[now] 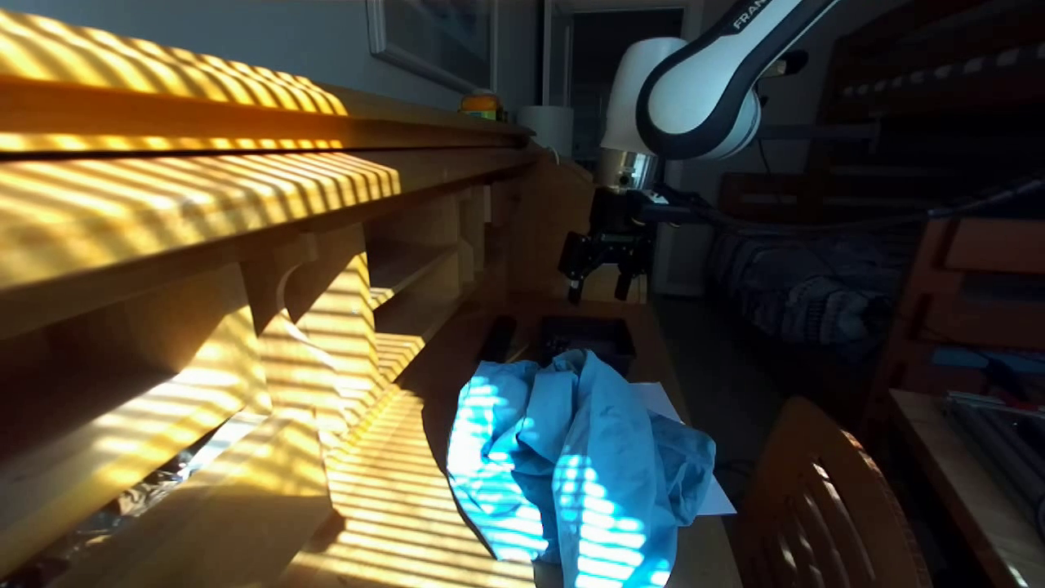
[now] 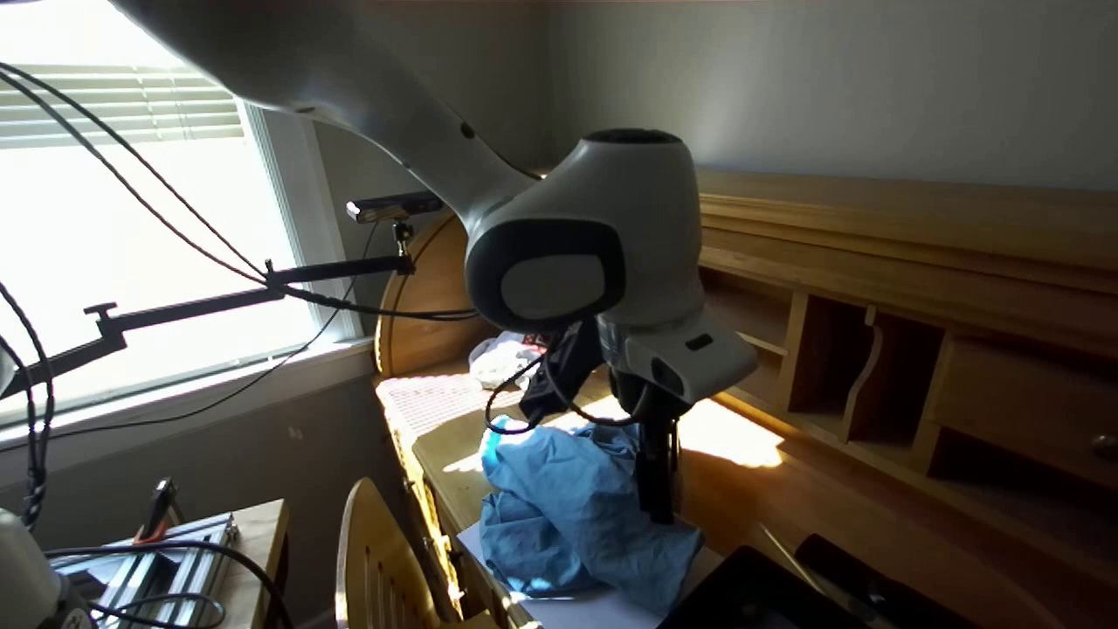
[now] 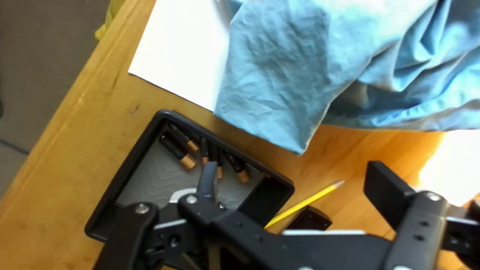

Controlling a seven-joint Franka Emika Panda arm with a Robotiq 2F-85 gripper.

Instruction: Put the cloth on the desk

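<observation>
The teal-blue cloth [image 1: 608,474] lies heaped in loose folds on the wooden desk [image 1: 384,523], partly covering a white paper sheet. In the wrist view the cloth [image 3: 277,71] fills the top right, one corner pointing towards the jaws, with bare desk [image 3: 112,108] at left. My gripper [image 1: 598,291] hangs above the desk, apart from the cloth and beyond it in that exterior view. Its two fingers stand wide apart in the wrist view, and the gripper [image 3: 291,170] has nothing between them. In an exterior view the arm partly hides the cloth [image 2: 568,515].
A black tray [image 3: 131,161] with several batteries lies under the gripper, beside a yellow pencil [image 3: 303,204] and a dark object [image 3: 309,219]. White paper [image 3: 180,52] lies partly under the cloth. Shelving [image 1: 441,269] runs along the desk's back; a chair [image 1: 824,498] stands at its front.
</observation>
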